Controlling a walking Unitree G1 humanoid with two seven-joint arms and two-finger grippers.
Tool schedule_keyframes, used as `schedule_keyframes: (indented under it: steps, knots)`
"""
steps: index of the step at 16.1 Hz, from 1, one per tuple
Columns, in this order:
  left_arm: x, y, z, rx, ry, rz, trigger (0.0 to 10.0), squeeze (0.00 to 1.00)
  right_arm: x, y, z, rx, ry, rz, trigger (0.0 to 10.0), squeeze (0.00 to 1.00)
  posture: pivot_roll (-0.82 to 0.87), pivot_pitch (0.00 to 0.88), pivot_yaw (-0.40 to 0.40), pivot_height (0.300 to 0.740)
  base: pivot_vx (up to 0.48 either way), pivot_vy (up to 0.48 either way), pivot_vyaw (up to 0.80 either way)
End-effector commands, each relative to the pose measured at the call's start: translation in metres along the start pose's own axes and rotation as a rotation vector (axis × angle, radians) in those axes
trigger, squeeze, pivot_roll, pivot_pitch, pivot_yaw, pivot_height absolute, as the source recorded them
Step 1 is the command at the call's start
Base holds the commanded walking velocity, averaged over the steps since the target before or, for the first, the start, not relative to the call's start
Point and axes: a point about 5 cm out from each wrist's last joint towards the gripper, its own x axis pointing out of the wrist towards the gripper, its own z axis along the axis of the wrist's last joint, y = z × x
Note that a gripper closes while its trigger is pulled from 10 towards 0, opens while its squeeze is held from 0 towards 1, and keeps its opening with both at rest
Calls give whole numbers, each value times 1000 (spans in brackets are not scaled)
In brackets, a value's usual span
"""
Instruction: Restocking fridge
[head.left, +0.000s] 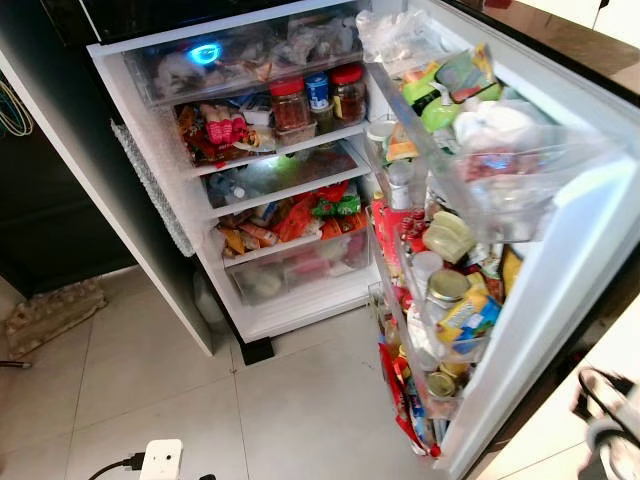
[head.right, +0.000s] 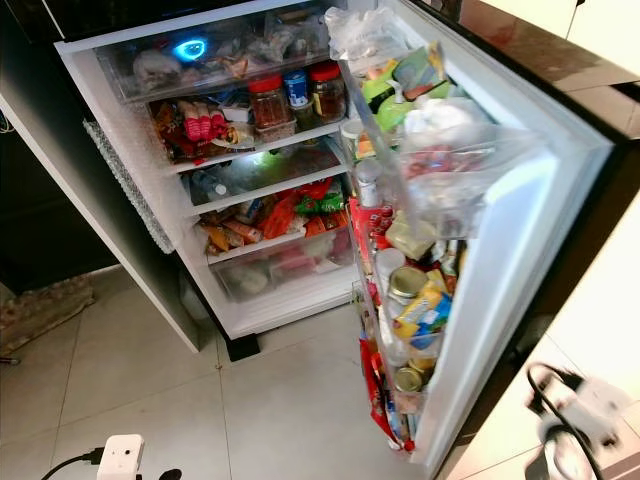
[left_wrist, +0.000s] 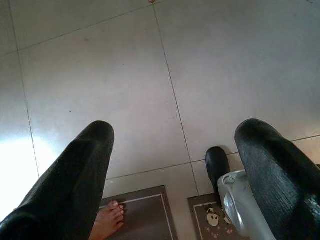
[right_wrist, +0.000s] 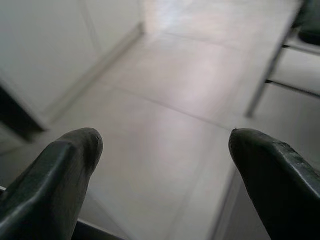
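Meanwhile, fridge (head.left: 150, 60) w/ door (head.left: 560, 260) standing open; left gripper (left_wrist: 175, 165) & right gripper (right_wrist: 160, 165) hanging spread, empty. Overpacked door bins (head.left: 440, 330) risking spills if bumped.

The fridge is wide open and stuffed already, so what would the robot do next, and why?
Probably swing the door shut. The left hand and right hand are both open, holding nothing, over bare floor, while the fridge door already stands open with full shelves.

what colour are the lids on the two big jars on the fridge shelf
Red lids, clearest in the left eye view.
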Motion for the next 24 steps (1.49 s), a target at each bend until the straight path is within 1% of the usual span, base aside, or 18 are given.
schedule_keyframes:
  steps: [1,2,3,4,5,6,8,10,11,12,14,15,16,18,19,22,24]
  knots:
    - [-1,7,0,5,12,17,10000,0,0,11,-4,96,43,53,10000,0,-168,0,123,740,0,0,0]
    - [-1,7,1,3,11,17,10000,0,3,18,1,146,34,90,10000,0,-167,0,122,740,0,0,0]
    - [0,7,1,0,10,17,10000,0,5,22,4,149,29,112,10000,0,-170,0,122,740,0,0,0]
    - [0,7,1,-1,10,17,10000,0,6,28,5,137,49,155,10000,0,-173,0,123,740,0,0,0]
    - [0,6,1,1,11,15,10000,0,6,37,5,130,62,226,10000,0,-178,0,125,740,0,0,0]
    - [0,6,1,9,13,12,10000,0,5,48,3,162,108,304,10000,0,-182,0,127,740,0,0,0]
    - [0,6,2,22,17,5,10000,0,3,69,9,133,114,472,10000,0,-204,0,136,740,0,0,0]
    - [0,5,3,20,15,3,10000,0,1,83,13,102,120,570,10000,0,-198,0,135,740,0,0,0]
    - [1,5,3,17,12,3,10000,0,-2,94,20,106,98,644,10000,0,-191,0,131,740,0,0,0]
    - [1,4,3,14,9,5,10000,0,-9,113,31,91,55,768,10000,0,-190,0,128,740,0,0,0]
    - [1,3,3,10,9,7,10000,0,-20,133,43,64,11,900,10000,0,-187,0,123,740,0,0,0]
    - [1,3,3,6,11,10,10000,0,-33,149,55,39,-29,1018,10000,0,-186,0,118,740,0,0,0]
    - [1,2,3,5,12,11,10000,0,-38,154,58,31,-36,1059,10000,0,-184,0,115,740,0,0,0]
    - [1,2,2,-2,15,14,10000,0,-67,173,70,-51,-71,1251,10000,0,-180,0,106,740,0,0,0]
    - [1,1,2,-6,14,15,10000,0,-77,180,74,-57,-77,1302,10000,0,-177,0,103,740,0,0,0]
    - [1,0,1,-14,14,16,10000,0,-109,205,79,-84,-81,1454,10000,0,-168,0,94,740,0,0,0]
    - [1,0,1,-20,14,21,10000,0,-139,231,76,-82,-63,1589,10000,0,-162,0,88,740,0,0,0]
